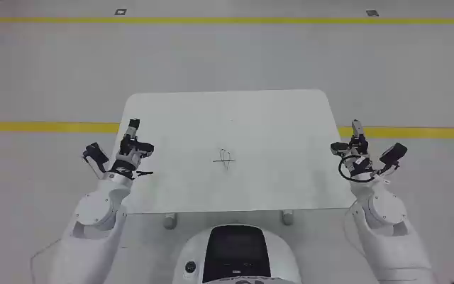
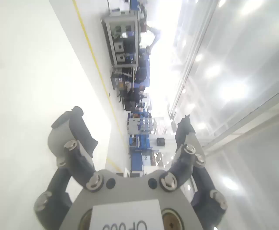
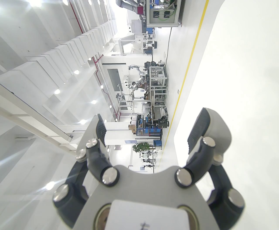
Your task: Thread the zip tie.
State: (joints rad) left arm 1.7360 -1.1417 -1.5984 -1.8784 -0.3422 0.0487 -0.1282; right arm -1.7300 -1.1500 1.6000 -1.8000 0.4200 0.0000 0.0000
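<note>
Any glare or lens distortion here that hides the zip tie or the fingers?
Top view: even light, zip tie thin and faint against the white table. Left wrist view: glare washes out the hall beyond the open left gripper. Right wrist view: ceiling lamps flare in streaks; the open right gripper shows plainly.

Robotics lab hall, pale floor (image 1: 227, 64) striped with yellow lines (image 1: 227, 20), metal-framed equipment racks (image 3: 163, 13), other robot arms (image 3: 139, 74), high lamp-lit ceiling (image 3: 32, 65).

The zip tie (image 1: 225, 158) is a thin, dark strip lying near the middle of the white bench (image 1: 284, 121); part of it curls into a small loop above a straight stretch; finer detail is too small to tell.
</note>
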